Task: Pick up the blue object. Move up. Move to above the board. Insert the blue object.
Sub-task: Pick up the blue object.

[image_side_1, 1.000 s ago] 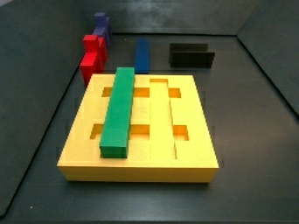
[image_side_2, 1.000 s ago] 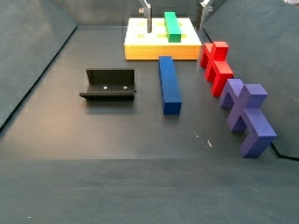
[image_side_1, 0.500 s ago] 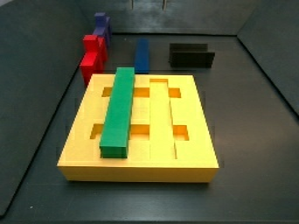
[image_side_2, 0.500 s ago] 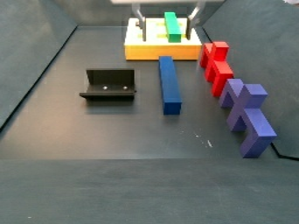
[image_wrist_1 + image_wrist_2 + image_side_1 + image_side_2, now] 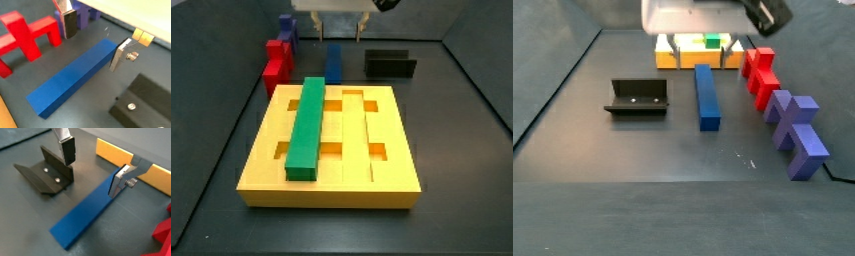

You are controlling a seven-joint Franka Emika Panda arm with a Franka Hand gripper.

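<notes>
Wrist views are showing you the end effector (image 5: 93,42) hanging released over the blue bar (image 5: 72,77), its fingers (image 5: 67,150) straddling the bar without touching it. That bar is lying flat on the dark floor in the upper middle of a side view (image 5: 706,95), near the yellow board (image 5: 331,150). Judge it rigid, light and smooth-sided; take it across its width near mid-length. A green bar (image 5: 306,125) is already filling one board groove; the others are lying open.

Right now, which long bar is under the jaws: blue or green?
The blue object, lying on the floor below the open gripper. The green bar sits in the board.
</notes>
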